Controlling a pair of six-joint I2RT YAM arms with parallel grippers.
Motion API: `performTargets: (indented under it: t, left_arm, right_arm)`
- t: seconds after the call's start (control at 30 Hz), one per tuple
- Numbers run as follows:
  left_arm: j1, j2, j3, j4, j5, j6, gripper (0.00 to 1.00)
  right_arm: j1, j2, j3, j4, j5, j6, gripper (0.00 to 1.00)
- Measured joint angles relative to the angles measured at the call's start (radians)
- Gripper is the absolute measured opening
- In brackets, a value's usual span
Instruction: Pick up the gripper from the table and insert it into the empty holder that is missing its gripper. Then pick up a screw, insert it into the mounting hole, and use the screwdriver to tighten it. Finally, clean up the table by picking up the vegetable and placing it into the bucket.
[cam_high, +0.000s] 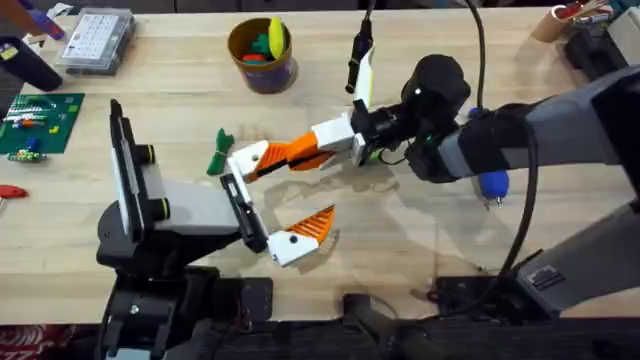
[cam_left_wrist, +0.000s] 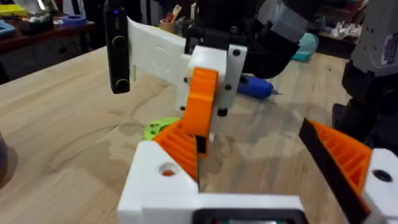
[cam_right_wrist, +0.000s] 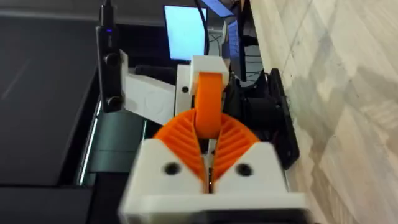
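The orange gripper (cam_high: 272, 160) sits in the white holder (cam_high: 248, 160) on my left arm, and orange shows through the holder's hole (cam_left_wrist: 168, 169). My right gripper (cam_high: 300, 152) is turned on its side and shut on the orange gripper (cam_right_wrist: 208, 102), just short of the holder (cam_right_wrist: 208, 65). My left gripper (cam_high: 312, 188) stands wide open, its other ribbed finger (cam_left_wrist: 348, 155) well apart. The blue screwdriver (cam_high: 492, 183) lies under the right arm. A dark green vegetable (cam_high: 220, 152) lies just beyond the holder. At the back stands the bucket (cam_high: 262, 68), with toy foods in it.
A clear parts box (cam_high: 95, 40) sits at the back left and a green circuit board (cam_high: 40, 120) at the left edge. A bright green disc (cam_left_wrist: 158, 127) lies on the wood beneath the joined fingers. A cable (cam_high: 480, 40) hangs over the right arm.
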Motion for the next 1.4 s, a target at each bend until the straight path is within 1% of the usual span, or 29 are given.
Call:
performTargets:
  t: [0.03,0.13,0.23,0.27,0.3,0.63,1.03,1.17,1.27,1.4]
  left_arm:
    - [0.000,0.000,0.000,0.000,0.000,0.000,0.986]
    - [-0.001,0.000,0.000,-0.002,0.013,0.000,0.986]
    - [-0.001,0.000,0.000,-0.002,0.015,0.000,0.986]
    - [-0.001,0.000,0.000,-0.002,0.016,0.000,0.986]
    - [-0.001,0.000,0.000,-0.002,0.016,0.000,0.986]
    - [-0.001,0.000,0.000,-0.003,0.019,0.000,0.986]
    - [-0.001,0.000,0.000,-0.003,0.019,0.000,0.986]
    - [-0.001,0.000,0.000,-0.003,0.019,0.000,0.986]
    - [-0.001,0.000,0.000,-0.003,0.019,0.000,0.985]
    - [-0.001,0.000,0.000,-0.003,0.019,0.000,0.986]
  right_arm:
    - [0.000,0.000,0.000,-0.001,0.001,0.001,0.091]
    - [0.002,0.000,0.000,0.002,0.023,-0.005,0.426]
    - [0.002,0.000,0.000,0.001,0.037,-0.009,0.870]
    - [0.002,0.000,0.000,0.002,0.040,-0.012,0.963]
    - [0.002,0.000,0.000,0.001,0.042,-0.012,0.988]
    - [0.002,0.000,0.000,0.001,0.050,-0.011,0.996]
    - [0.000,-0.001,0.000,-0.009,0.097,-0.012,0.996]
    - [-0.019,-0.027,0.000,-0.114,0.101,-0.038,0.996]
    - [-0.048,-0.078,0.001,-0.230,0.109,-0.102,0.996]
    - [-0.095,-0.164,0.016,-0.420,0.124,-0.227,0.997]
